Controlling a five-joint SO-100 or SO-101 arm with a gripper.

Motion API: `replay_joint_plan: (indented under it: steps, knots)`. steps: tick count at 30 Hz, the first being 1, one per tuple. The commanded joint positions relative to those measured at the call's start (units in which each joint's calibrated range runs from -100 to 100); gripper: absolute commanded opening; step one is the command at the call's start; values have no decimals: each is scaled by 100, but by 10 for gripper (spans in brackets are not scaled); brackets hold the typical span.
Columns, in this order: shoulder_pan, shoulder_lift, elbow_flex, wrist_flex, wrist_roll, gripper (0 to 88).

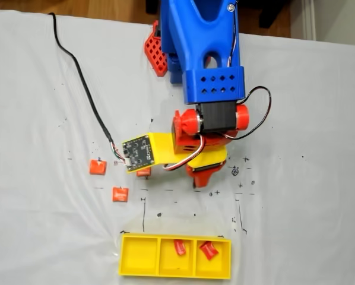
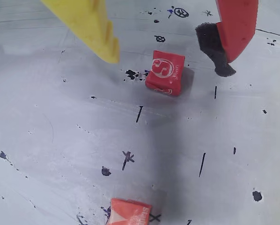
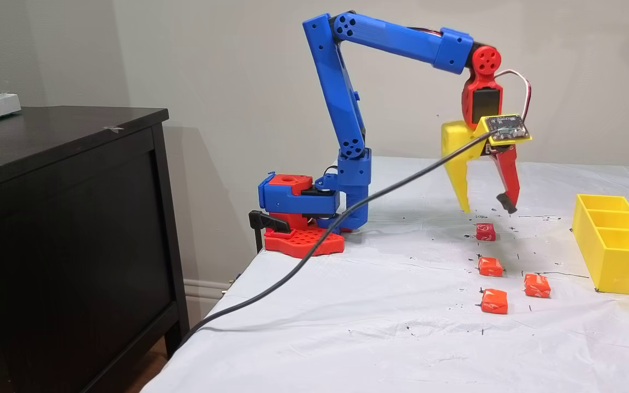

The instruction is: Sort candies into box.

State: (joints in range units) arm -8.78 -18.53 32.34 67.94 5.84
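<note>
White-covered table point(image 3: 347, 338) with blue arm point(image 3: 347, 109) reaching toward right of frame in a fixed view. Yellow box point(image 3: 617, 248) at right edge there, well apart from gripper; in a fixed view from above, box point(image 1: 139, 256) at bottom centre, two candies inside: one point(image 1: 180, 247) in middle compartment, one point(image 1: 209, 250) in right compartment, left compartment bare. Gripper point(image 3: 486, 210) raised above table, spread wide, holding nothing: yellow finger point(image 2: 91, 28) at upper left of wrist view, red finger point(image 2: 236, 28) at upper right. Nearest candy point(image 2: 165, 72) on cloth below and between fingertips, touching neither. Three further candies point(image 3: 490, 266) point(image 3: 536, 285) point(image 3: 494, 301) lower in frame, loose on cloth.
</note>
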Motion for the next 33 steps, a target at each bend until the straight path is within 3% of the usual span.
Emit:
replay_joint_plan:
  steps: [1,26,28,30,31,33]
  knots:
    - [-82,123,-70,-150,24,296]
    - [-454,1547,-97,-1313,-54,299]
    - [-463,1641,-97,-1370,-44,262]
    - [-463,1726,-125,-1386,-34,99]
    - [-463,1751,-161,-1378,-49,58]
    - [-436,1759,-234,-1329,-68,36]
